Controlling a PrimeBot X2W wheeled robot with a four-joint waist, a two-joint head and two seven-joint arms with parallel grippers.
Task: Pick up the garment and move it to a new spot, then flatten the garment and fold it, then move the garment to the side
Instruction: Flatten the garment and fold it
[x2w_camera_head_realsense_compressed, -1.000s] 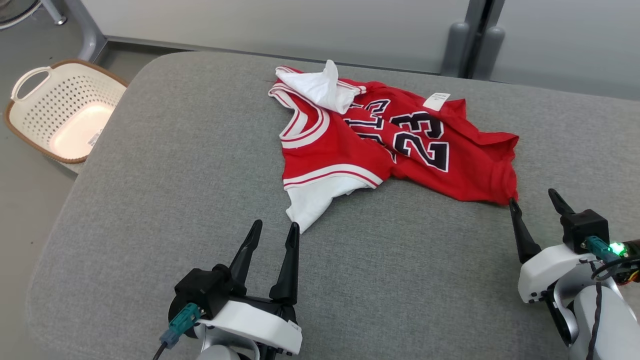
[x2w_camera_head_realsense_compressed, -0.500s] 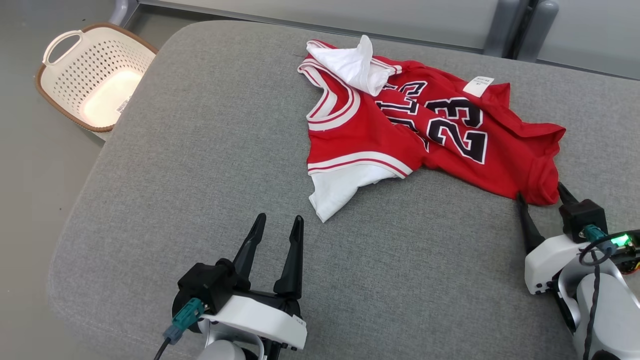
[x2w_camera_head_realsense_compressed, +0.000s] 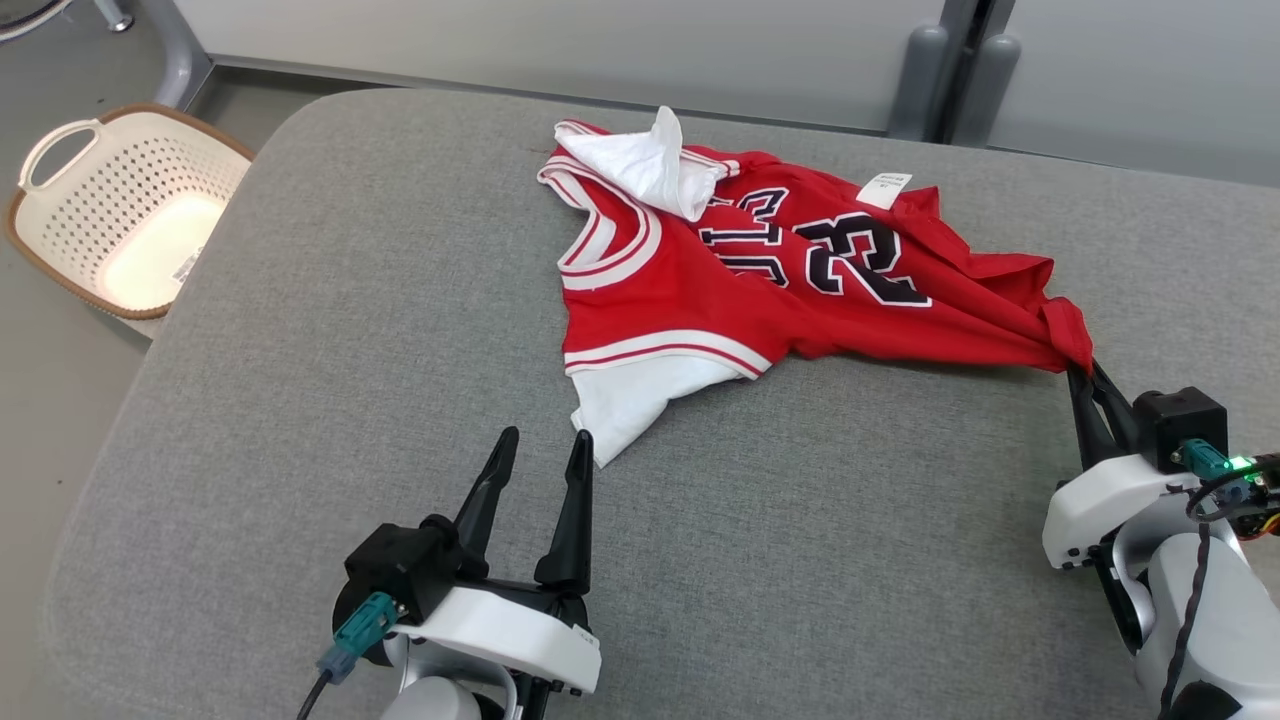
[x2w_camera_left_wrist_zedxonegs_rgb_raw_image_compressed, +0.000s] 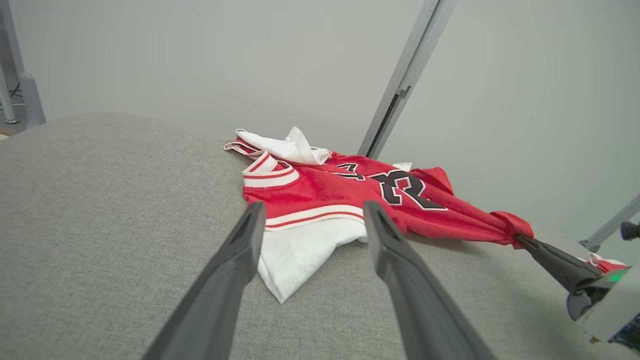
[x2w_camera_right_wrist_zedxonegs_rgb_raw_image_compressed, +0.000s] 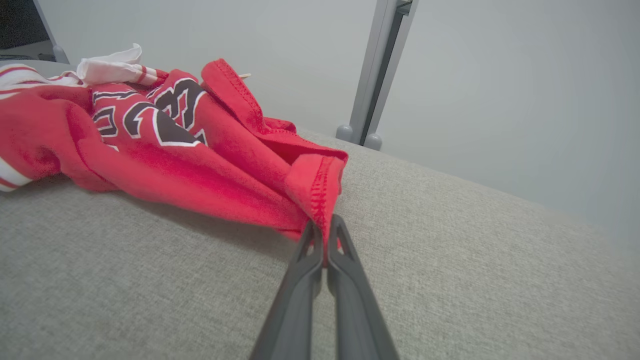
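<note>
Lying across the far half of the grey padded table (x2w_camera_head_realsense_compressed: 350, 330), the garment (x2w_camera_head_realsense_compressed: 690, 300) is a red sleeveless jersey with white-and-red trim, black numerals edged in white and a white under-layer. It is rumpled, not flat. Its long axis runs across the table at a slant, from the white folded-over cloth (x2w_camera_head_realsense_compressed: 645, 170) near the middle of the far edge to a gathered red hem corner (x2w_camera_head_realsense_compressed: 1065, 335) close to the right edge. The red cloth narrows into taut creases toward that corner. A white tag (x2w_camera_head_realsense_compressed: 885, 190) lies on the side nearer the far edge. A white tip (x2w_camera_head_realsense_compressed: 605, 440) sticks out from under the striped band and points toward the near edge.

The right gripper (x2w_camera_head_realsense_compressed: 1085, 378) has its two dark fingers pressed together on the hem corner. In the right wrist view the stitched red edge is pinched between their tips.

The left gripper (x2w_camera_head_realsense_compressed: 540, 445) sits nearer the near edge, left of centre, with its fingers spread apart and nothing between them. They point toward the far edge. The fingertip nearer the white tip looks just beside it in the head view, but is raised clear of it.

A cream perforated basket (x2w_camera_head_realsense_compressed: 60, 250) with a brown rim stands on the floor beyond the table's left edge.
</note>
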